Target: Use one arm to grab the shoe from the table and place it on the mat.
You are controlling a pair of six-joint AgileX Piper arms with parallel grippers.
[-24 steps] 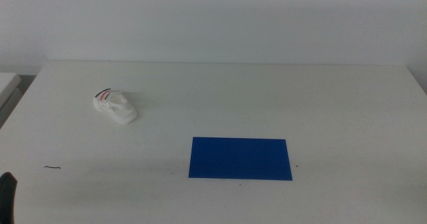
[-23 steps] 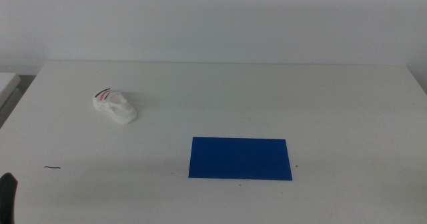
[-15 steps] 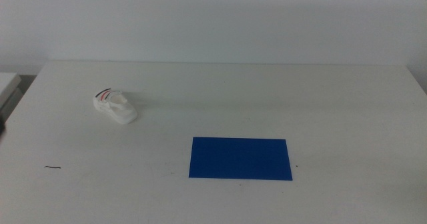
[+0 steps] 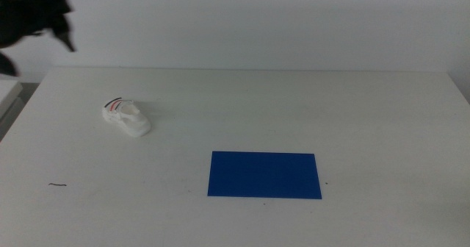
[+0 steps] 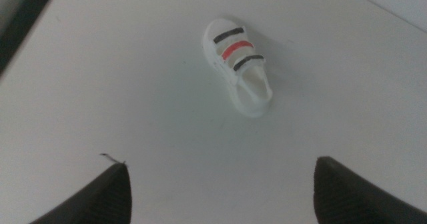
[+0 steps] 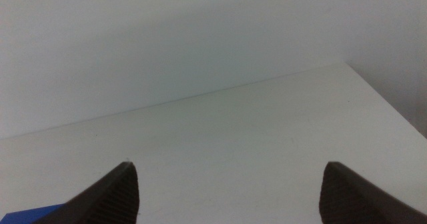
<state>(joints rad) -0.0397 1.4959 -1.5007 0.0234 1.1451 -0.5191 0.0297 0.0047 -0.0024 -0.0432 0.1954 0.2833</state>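
Observation:
The white shoe [image 4: 126,117] with dark and red straps lies on the left part of the white table [image 4: 367,107]. It also shows in the left wrist view [image 5: 238,65], lying alone on the table. The blue mat [image 4: 264,175] lies flat near the table's middle front, well to the right of the shoe. My left gripper [image 4: 45,15] is a dark blur high at the far left, above the table and to the left of the shoe. In its wrist view the left gripper [image 5: 221,174] is open and empty. My right gripper [image 6: 228,169] is open, empty and out of the middle view.
A small dark mark [image 4: 57,184] is on the table near the front left; it also shows in the left wrist view [image 5: 112,159]. A corner of the mat [image 6: 37,215] shows in the right wrist view. A pale wall stands behind the table.
My left arm has risen from the lower left edge of the middle view to the upper left corner. The shoe and the mat have not moved.

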